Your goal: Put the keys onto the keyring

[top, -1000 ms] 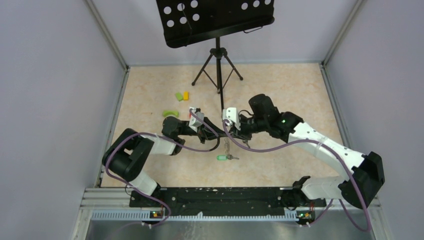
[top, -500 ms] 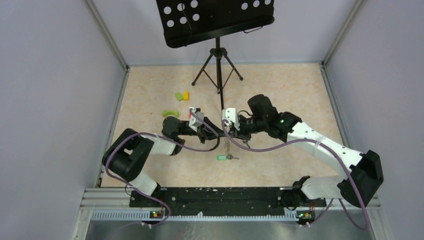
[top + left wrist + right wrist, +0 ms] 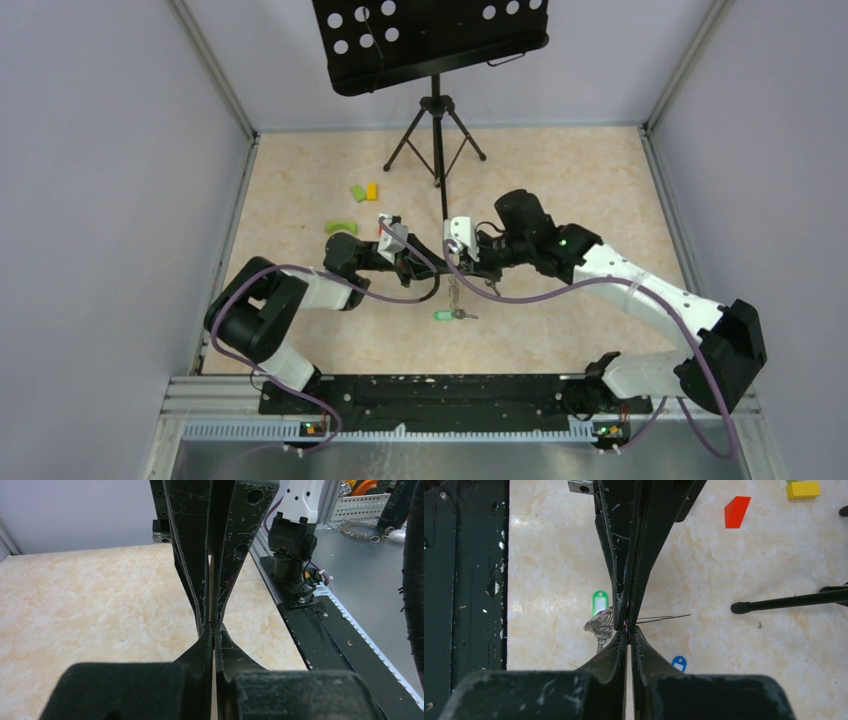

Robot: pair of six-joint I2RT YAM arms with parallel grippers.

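**Both jaws pressed together over the keys at mid-tabletop**

The small dark metal key with the green oblong plastic tag (image 3: 440, 316) lies flat on the beige marbled tabletop (image 3: 560, 180), about midway between the left and right edges and a little nearer the near edge. In my right wrist view, the blue plastic tag (image 3: 679, 663) of the second key lies close by on the other side of my jaws. A coiled silvery metal chain (image 3: 600, 622) sits just beside my right gripper (image 3: 628, 630). From overhead it hangs down toward the green-tagged key. I cannot pick out the keyring's dark loop for certain.

My right jaws are together at the tips, with a thin wire running out to one side. I cannot tell whether they pinch it. My left gripper (image 3: 213, 627) faces the right one, and its jaws are together too.

Further out, a red block (image 3: 737, 511) and a yellow block (image 3: 802, 490) lie toward the far left. The black tripod stand (image 3: 437, 140) is near the far edge.
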